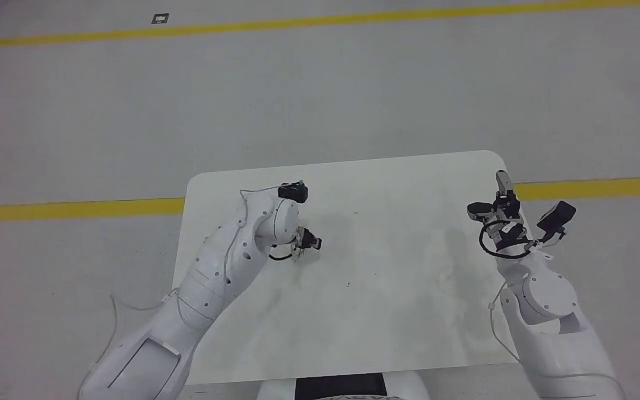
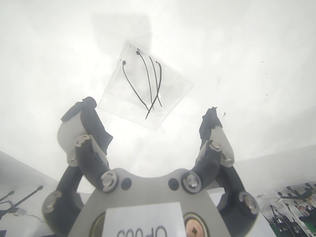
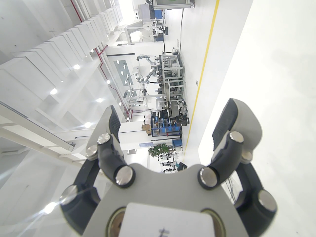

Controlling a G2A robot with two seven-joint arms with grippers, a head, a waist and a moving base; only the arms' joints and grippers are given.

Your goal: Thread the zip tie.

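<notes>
Several thin black zip ties lie loose in a clear flat square tray on the white table. My left gripper hangs open just above the table, a short way from the tray's near corner, with nothing between its fingers. From above, this gripper sits over the left-middle of the table, and the arm covers the tray's spot. My right gripper is open and empty, pointing off the table toward the room. In the top view it stands at the table's right edge.
The table's middle and near part are bare white surface with a few small dark specks. Beyond the table's far edge is grey floor with yellow lines.
</notes>
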